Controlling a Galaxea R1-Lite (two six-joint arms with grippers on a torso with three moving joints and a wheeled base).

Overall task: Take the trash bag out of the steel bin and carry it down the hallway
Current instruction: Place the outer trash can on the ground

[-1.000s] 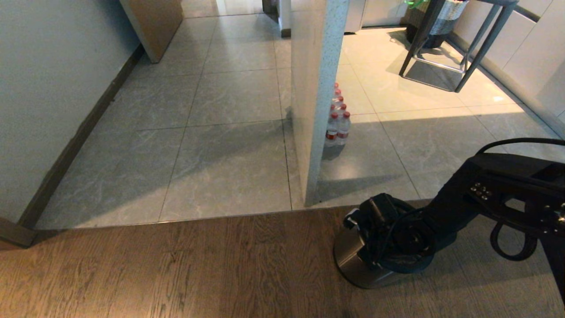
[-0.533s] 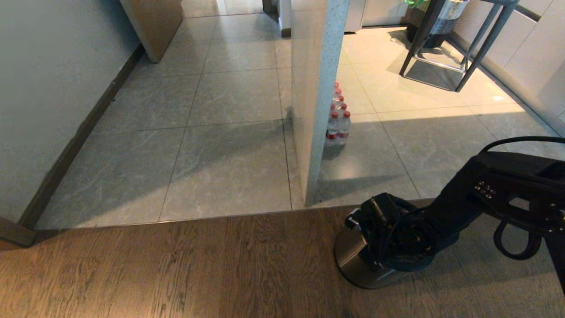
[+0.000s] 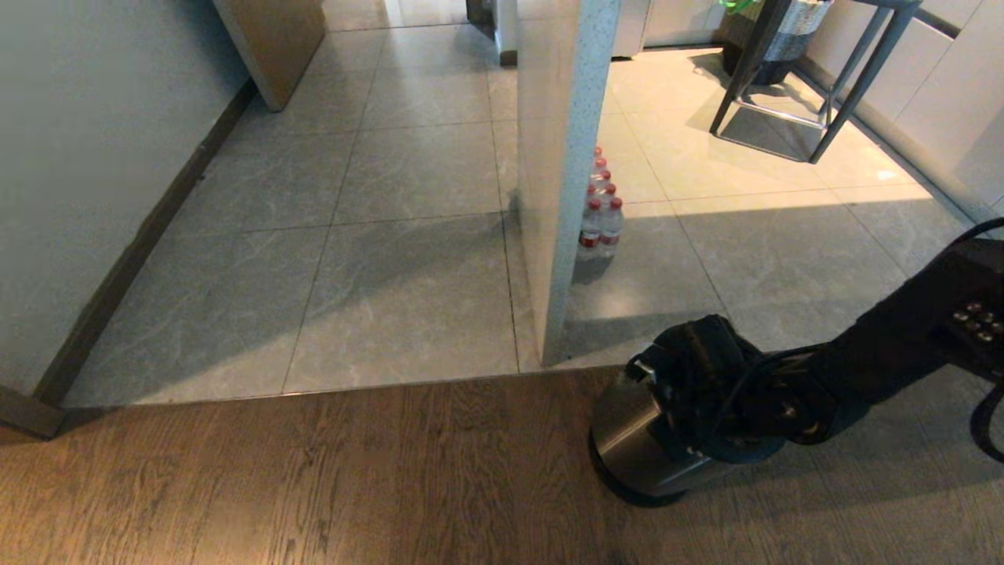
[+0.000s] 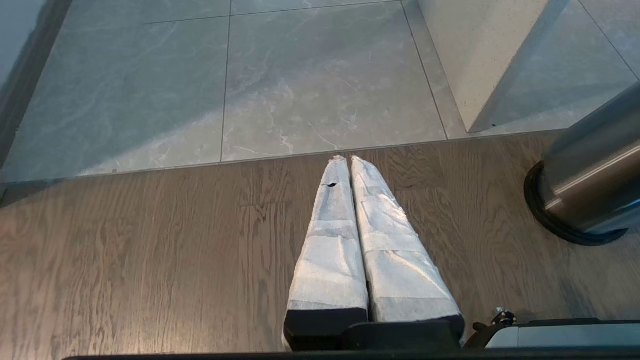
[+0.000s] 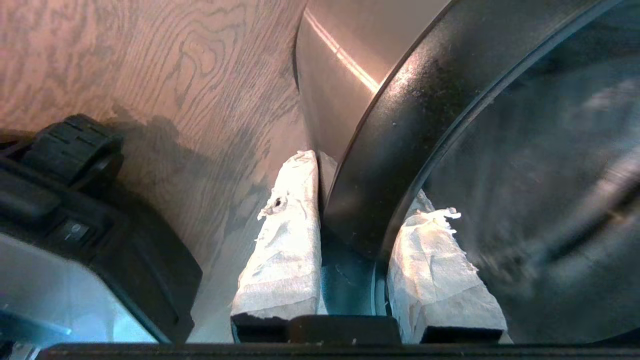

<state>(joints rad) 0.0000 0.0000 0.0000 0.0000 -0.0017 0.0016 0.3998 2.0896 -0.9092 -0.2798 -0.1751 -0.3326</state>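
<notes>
The steel bin [image 3: 627, 443] stands on the wood floor beside the white pillar, its black base at the floor. In the left wrist view the steel bin [image 4: 592, 185] shows at the edge. My right gripper [image 5: 365, 185] is shut on the bin's black rim [image 5: 400, 125], one finger outside against the steel wall [image 5: 340, 60] and one inside. The right arm [image 3: 823, 377] covers the bin's mouth. The trash bag is hidden; the bin's inside shows only dark and blurred. My left gripper [image 4: 345, 160] is shut and empty over the wood planks. The hallway [image 3: 353, 235] of grey tiles lies ahead.
A white pillar [image 3: 561, 196] stands right behind the bin, with a pack of red-capped water bottles [image 3: 600, 220] at its far side. A metal stool [image 3: 808, 78] and a woven basket [image 3: 784, 31] are far right. A brown door panel [image 3: 274, 39] lines the hallway.
The right gripper closed on the bin's rim and the arm then rose; the steel wall now stands taller above the black base. The left arm has not moved.
</notes>
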